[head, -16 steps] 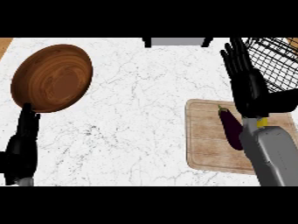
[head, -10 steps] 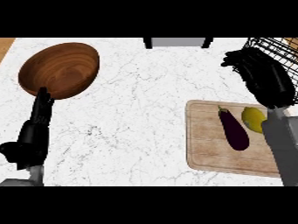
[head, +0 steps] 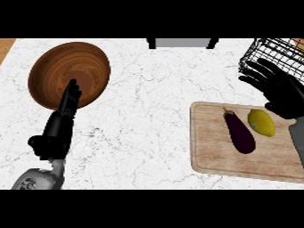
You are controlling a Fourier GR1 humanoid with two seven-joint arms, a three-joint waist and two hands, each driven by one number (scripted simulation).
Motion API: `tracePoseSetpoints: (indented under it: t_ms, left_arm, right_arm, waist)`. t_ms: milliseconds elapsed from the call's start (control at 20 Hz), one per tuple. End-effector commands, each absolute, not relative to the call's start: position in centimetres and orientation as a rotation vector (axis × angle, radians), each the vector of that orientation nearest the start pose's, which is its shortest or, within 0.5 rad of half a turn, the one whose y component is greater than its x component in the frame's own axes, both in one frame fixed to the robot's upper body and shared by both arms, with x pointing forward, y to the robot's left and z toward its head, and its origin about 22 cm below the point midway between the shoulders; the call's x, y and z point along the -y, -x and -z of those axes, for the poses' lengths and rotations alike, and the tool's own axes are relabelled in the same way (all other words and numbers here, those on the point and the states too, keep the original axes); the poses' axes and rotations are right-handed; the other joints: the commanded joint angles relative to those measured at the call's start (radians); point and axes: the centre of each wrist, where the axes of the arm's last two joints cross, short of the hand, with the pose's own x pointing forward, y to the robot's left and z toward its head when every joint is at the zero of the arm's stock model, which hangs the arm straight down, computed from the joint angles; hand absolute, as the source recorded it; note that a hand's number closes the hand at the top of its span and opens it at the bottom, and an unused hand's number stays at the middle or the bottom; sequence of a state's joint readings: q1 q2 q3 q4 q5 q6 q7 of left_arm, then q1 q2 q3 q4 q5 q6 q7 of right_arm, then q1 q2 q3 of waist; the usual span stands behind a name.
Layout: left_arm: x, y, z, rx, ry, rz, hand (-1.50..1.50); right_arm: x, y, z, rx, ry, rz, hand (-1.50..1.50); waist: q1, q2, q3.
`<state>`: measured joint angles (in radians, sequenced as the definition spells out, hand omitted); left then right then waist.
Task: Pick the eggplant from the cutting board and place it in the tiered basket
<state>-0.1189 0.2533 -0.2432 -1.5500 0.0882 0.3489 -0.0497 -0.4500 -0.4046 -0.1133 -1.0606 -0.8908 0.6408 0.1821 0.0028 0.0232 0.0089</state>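
- One cutting board (head: 216, 153), pale wood, lying flat on the white marbled counter (head: 147, 98).
- One eggplant (head: 240, 132) on the cutting board, dark purple, stem end toward the board's far edge, lying lengthwise near the middle of the board.
- One lemon (head: 261, 122) on the cutting board too, just right of the eggplant, with a narrow gap between them.
- One tiered basket (head: 273, 55), black wire, standing beyond the cutting board's far right corner.
- One wooden plate (head: 70, 73), round and brown, well to the left of the cutting board on the far side of the counter.
- One right hand (head: 285, 93) over the cutting board's far right corner, fingers spread and straight toward the basket, holding nothing, not touching eggplant or lemon.
- One left hand (head: 60, 127) well left of the cutting board, fingers straight and pointing up over the plate's near edge, holding nothing.
- One dark-framed grey object (head: 182, 42) at the counter's far edge, beyond the cutting board; cannot tell what.
- Against half a second earlier: right hand now nearer the cutting board with fingers uncurled and fanned; left hand further in over the plate; eggplant and lemon in the same places on the board.
- No readable writing, brand or label anywhere.
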Motion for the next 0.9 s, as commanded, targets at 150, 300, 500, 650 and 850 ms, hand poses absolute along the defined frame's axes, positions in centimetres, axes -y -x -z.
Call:
tracePoseSetpoints:
  t_ms: [150,300,500,650,850]
  left_arm:
    - [-21.3,-27.1,-3.3,1.693,-0.166,0.118,0.0]
    - [-20.6,-26.7,-3.1,1.682,-0.151,0.11,0.0]
    - [-20.0,-26.9,-3.1,1.674,-0.164,0.111,0.0]
    - [-20.8,-27.2,-2.9,1.676,-0.173,0.115,0.0]
    - [-20.1,-26.7,-2.9,1.683,-0.173,0.131,0.0]
  right_arm:
    - [44.7,-33.6,-11.3,1.532,-0.815,-0.457,-1.5]
    - [44.3,-34.0,-18.3,1.516,-0.645,-0.805,-1.5]
    - [42.3,-33.6,-24.6,1.471,-0.474,-1.15,-1.5]
    - [39.6,-32.9,-28.8,1.468,-0.315,-1.351,-1.5]
    - [36.1,-32.0,-30.0,1.408,-0.152,-1.533,-1.5]
  waist:
    - [0.019,-0.005,-0.004]
    - [0.015,-0.015,-0.006]
    - [0.015,-0.018,-0.004]
    - [0.021,-0.015,-0.005]
    - [0.031,-0.016,-0.004]
